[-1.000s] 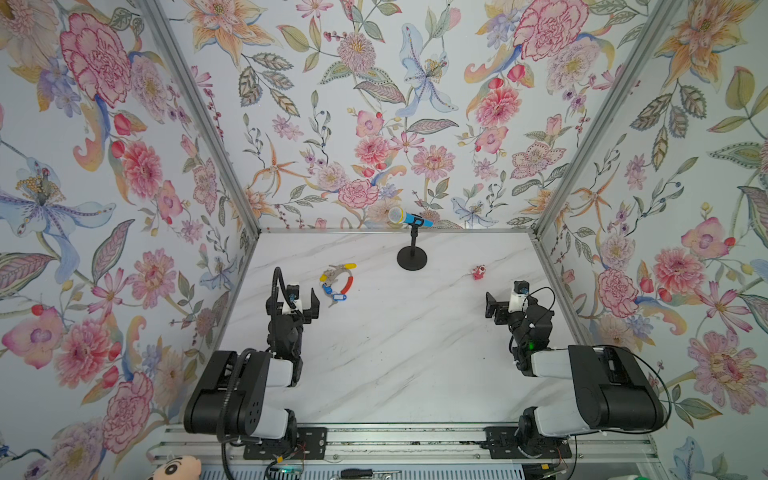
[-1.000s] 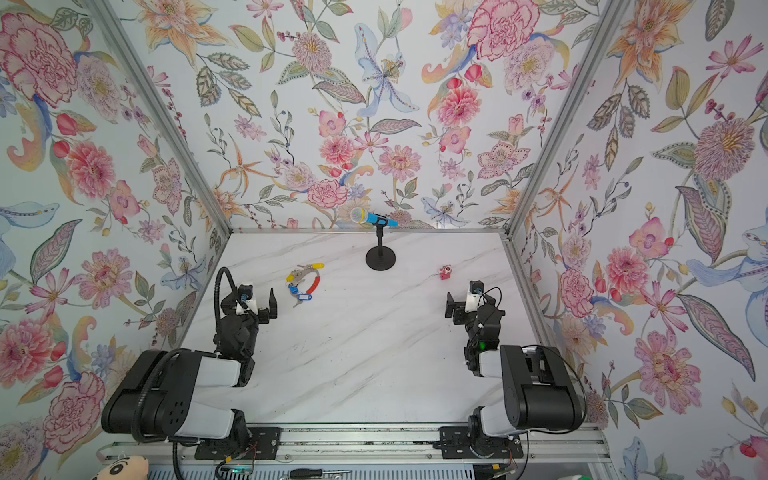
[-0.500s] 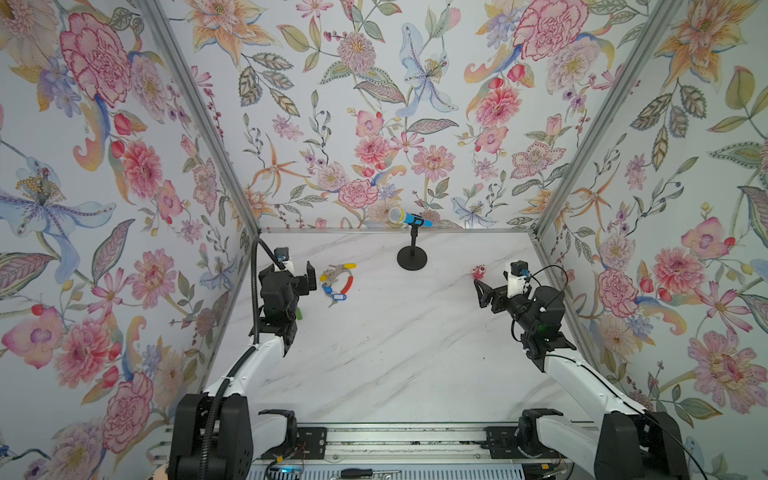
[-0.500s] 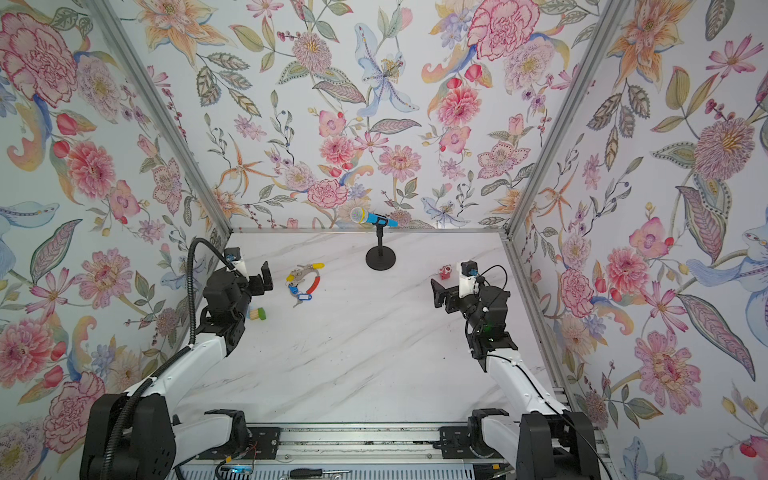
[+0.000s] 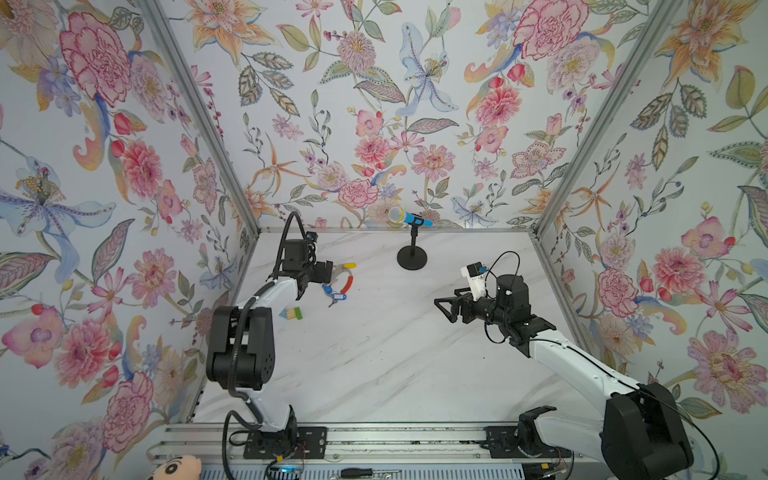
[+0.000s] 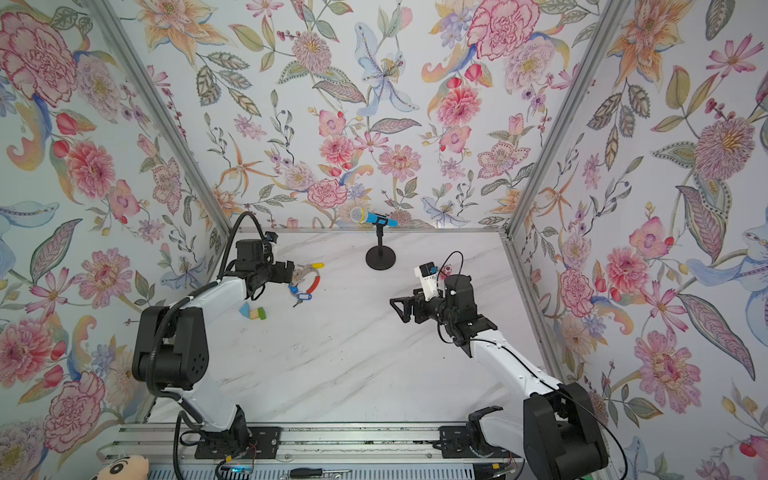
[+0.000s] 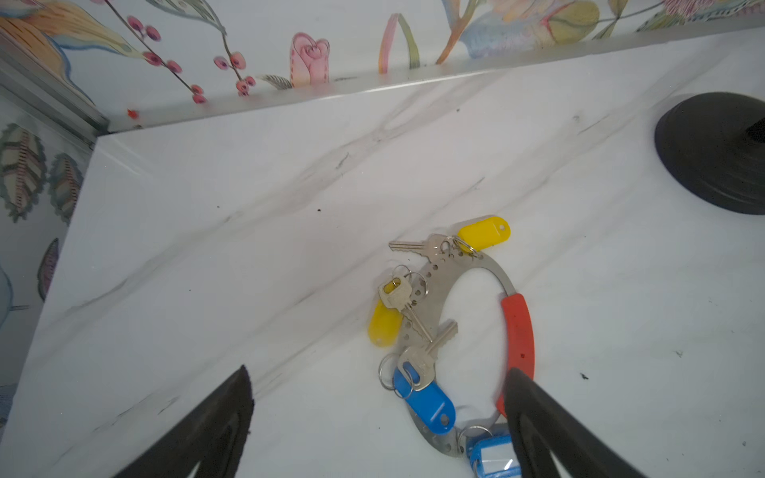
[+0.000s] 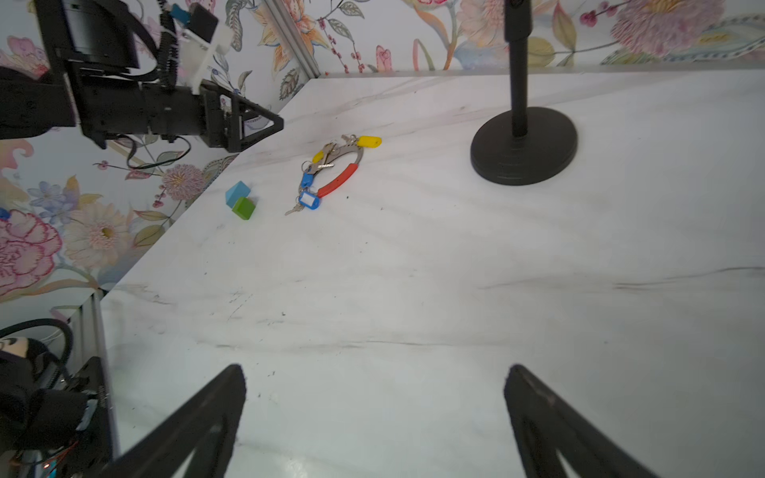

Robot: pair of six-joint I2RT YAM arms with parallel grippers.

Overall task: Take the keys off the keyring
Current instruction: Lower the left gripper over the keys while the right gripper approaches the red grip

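Both arms have unfolded from the near edge and reached out over the table (image 5: 395, 353). The left gripper (image 7: 378, 372) now hangs over the keyring (image 7: 488, 265), jaws wide apart; it does not touch the ring. The keyring lies flat at the table's far left, with the keys (image 7: 398, 294) on it. The right gripper (image 8: 372, 368), jaws apart and empty, hovers right of centre.
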